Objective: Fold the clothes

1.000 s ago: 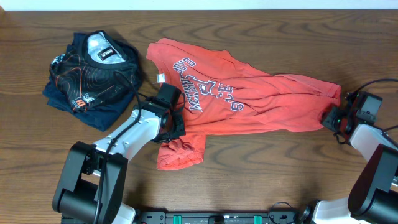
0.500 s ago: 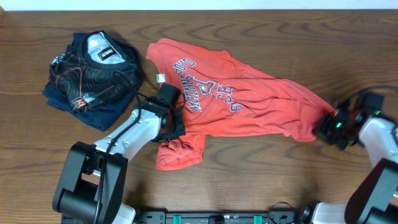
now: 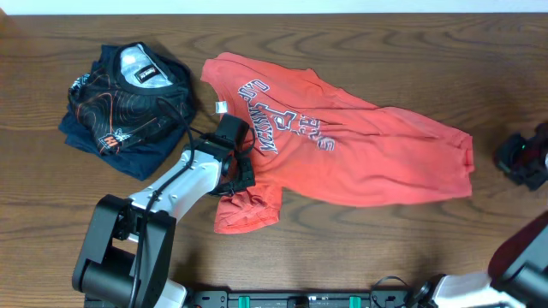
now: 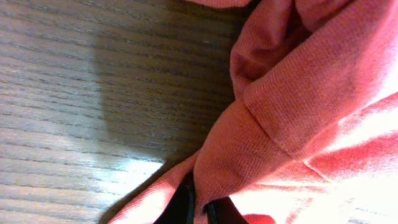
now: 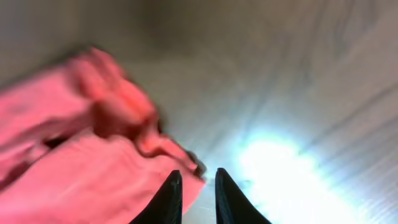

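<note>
The coral-red T-shirt (image 3: 342, 145) lies spread across the middle of the table, lettering up, its hem toward the right. My left gripper (image 3: 238, 175) is shut on a bunched fold of the shirt near its lower left sleeve. In the left wrist view the fabric (image 4: 298, 93) is pinched between the dark fingers of the left gripper (image 4: 199, 208). My right gripper (image 3: 516, 159) sits at the far right edge, apart from the hem. In the blurred right wrist view the right gripper (image 5: 199, 180) stands slightly open with the shirt's edge (image 5: 81, 168) and some bare table showing in the gap.
A dark navy garment with orange contour lines (image 3: 128, 94) lies crumpled at the back left, close to the left arm. Bare wooden table (image 3: 385, 248) runs along the front and right.
The right gripper drew the shirt's hem to the right, let it go and moved off to the right. The shirt now lies flatter and wider. The left gripper has not moved.
</note>
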